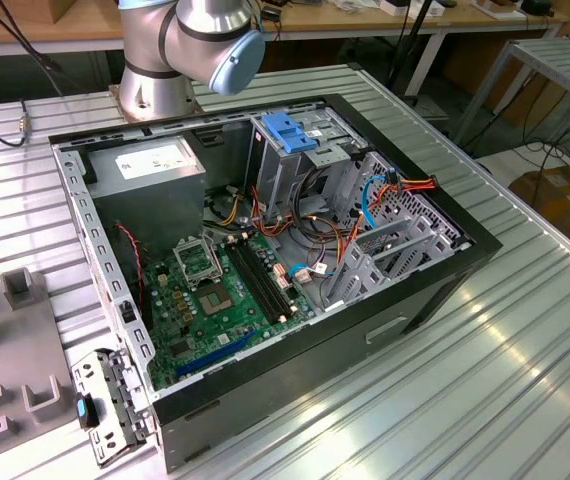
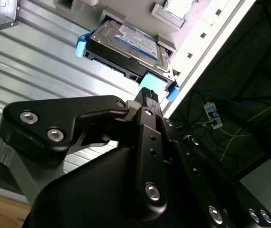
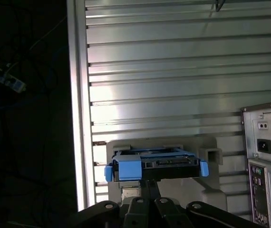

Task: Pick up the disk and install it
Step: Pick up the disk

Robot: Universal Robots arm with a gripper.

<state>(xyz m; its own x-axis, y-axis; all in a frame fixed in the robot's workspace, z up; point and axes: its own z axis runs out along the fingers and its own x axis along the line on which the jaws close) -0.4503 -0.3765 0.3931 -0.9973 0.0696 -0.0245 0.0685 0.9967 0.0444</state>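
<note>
Silver-grey metal with blue rails, the disk (image 2: 126, 42) is seen standing upright in a grey holder (image 2: 166, 43) on the ribbed metal desk (image 2: 35, 61), close to the desk's edge; it has not yet been lifted. The holder is judged to be there to keep the disk raised and square, so that its end with the blue tab is offered for a grasp. In the exterior view the computer case (image 1: 405, 310) is laid on its side with the cover off, presumably so that the drive cage (image 1: 283, 175) under its blue latch (image 1: 287, 132) can be reached from above. The end effector (image 2: 147, 97) is pointed at the disk's near end, at or just short of the blue tab; contact cannot be confirmed, and the fingers are closed
</note>
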